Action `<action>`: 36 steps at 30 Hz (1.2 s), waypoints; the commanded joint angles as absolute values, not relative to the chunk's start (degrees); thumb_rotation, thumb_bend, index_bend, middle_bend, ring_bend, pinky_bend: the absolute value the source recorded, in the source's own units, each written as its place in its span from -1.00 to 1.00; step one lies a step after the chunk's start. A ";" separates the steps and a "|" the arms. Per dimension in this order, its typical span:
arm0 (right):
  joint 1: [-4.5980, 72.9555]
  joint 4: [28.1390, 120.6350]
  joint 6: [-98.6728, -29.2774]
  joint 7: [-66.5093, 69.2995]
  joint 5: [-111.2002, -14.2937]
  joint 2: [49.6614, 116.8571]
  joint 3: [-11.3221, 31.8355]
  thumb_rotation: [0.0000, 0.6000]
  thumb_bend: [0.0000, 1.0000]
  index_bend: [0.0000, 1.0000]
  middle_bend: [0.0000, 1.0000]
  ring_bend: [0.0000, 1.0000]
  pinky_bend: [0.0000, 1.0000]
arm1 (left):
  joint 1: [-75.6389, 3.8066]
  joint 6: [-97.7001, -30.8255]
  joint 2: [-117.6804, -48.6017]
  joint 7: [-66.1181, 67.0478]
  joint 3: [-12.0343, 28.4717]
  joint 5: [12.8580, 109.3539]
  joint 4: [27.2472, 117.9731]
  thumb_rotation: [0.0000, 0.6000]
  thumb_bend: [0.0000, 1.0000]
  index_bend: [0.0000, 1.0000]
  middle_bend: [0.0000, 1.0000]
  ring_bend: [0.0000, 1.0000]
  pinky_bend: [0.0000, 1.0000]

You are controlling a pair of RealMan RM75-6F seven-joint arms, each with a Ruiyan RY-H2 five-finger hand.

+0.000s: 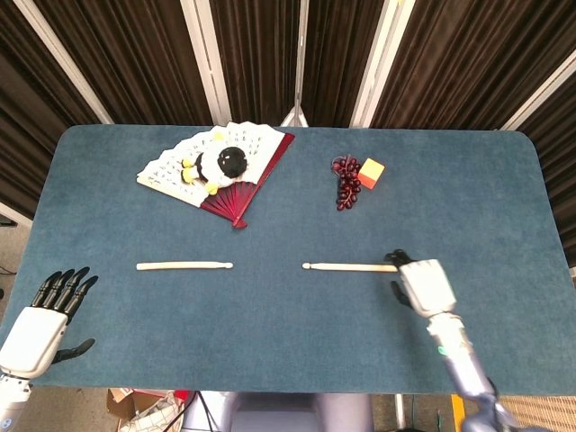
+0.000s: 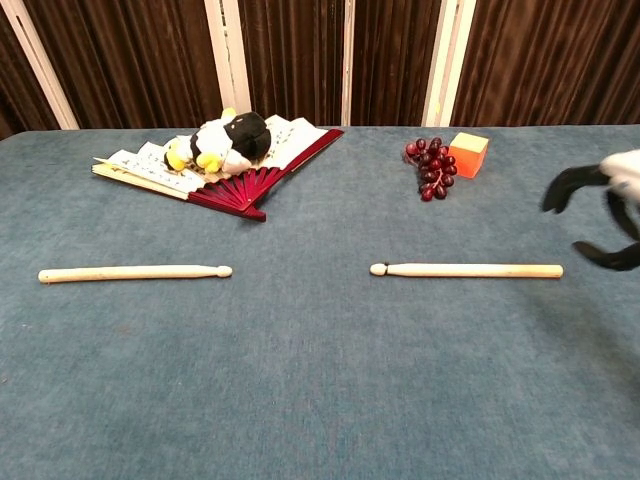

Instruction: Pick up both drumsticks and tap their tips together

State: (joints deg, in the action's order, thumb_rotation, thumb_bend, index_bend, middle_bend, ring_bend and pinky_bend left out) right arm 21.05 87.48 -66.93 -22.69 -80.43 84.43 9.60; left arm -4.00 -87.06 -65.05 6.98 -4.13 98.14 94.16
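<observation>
Two pale wooden drumsticks lie flat on the blue table, tips pointing toward each other. The left drumstick lies untouched. The right drumstick has my right hand hovering just over its butt end, fingers apart and holding nothing. My left hand stays open near the table's front left corner, well away from the left drumstick and outside the chest view.
At the back left a plush penguin lies on an opened paper fan. A bunch of dark grapes and an orange block sit at the back, behind the right drumstick.
</observation>
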 commanded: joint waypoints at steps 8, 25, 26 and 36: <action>26.29 76.51 -61.91 -30.09 -73.60 95.93 11.05 1.00 -0.14 -0.24 -0.30 0.41 0.60 | -4.22 -86.73 -64.79 6.21 -4.25 98.22 94.17 1.00 -0.74 -1.00 -1.00 -1.00 -1.00; 28.94 67.04 -60.86 -28.93 -70.64 101.45 12.24 1.00 -0.14 -0.10 -0.25 0.42 0.60 | -4.59 -85.92 -64.68 5.77 -4.11 97.57 94.52 1.00 -0.74 -1.00 -1.00 -1.00 -1.00; 28.94 66.86 -60.89 -28.77 -70.67 101.54 12.19 1.00 -0.14 -0.10 -0.25 0.42 0.60 | -4.59 -85.92 -64.68 5.78 -4.11 97.57 94.51 1.00 -0.74 -1.00 -1.00 -1.00 -1.00; 28.52 63.78 -61.17 -26.54 -70.53 102.82 11.01 1.00 -0.14 0.06 -0.17 0.42 0.60 | -4.61 -85.87 -64.72 5.77 -4.09 97.45 94.53 1.00 -0.74 -1.00 -1.00 -1.00 -1.00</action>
